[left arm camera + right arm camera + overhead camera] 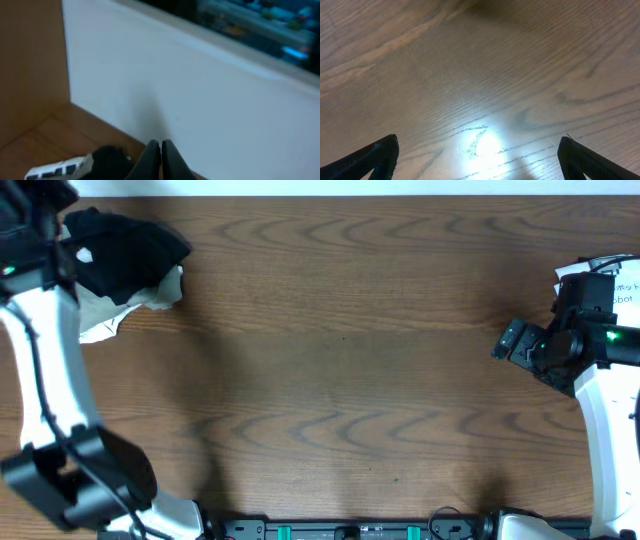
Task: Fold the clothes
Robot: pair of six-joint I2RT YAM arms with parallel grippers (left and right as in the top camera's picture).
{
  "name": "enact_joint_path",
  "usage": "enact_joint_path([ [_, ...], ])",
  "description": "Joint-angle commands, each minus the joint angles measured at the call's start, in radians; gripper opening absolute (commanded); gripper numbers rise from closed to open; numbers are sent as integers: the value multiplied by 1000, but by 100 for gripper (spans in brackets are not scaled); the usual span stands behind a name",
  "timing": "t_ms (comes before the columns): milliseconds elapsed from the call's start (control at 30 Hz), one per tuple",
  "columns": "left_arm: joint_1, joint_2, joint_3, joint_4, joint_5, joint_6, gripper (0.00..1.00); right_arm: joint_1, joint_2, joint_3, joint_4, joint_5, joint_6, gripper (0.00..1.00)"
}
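Black clothes (130, 250) in a heap well below clenched left claw (160, 146); released right claw (480, 145) well apart

Loses left side of clothes (125, 250) behind left arm (45, 350) overhead; crops them at bottom edge in left wrist view. Blurs clutter (260, 20) top right there. Crops paper (625, 280) at right edge, print partly cut.

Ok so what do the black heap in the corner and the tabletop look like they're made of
Black heap: soft matte fabric, judging by its crumpled folds and limp edges.
Tabletop: brown wood or wood-look laminate, with arched grain lines and a slight sheen where light glares in the right wrist view.
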Motion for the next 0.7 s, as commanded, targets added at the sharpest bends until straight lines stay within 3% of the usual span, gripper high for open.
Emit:
enact_joint_path([
  [0,-3,116,-2,34,-158,35,6,-10,5,2,1,0,-13,99],
  [333,2,404,-2,92,-156,110,12,-10,5,2,1,0,-13,99],
  [667,114,550,-2,-11,-159,142,6,-10,5,2,1,0,-13,99],
])
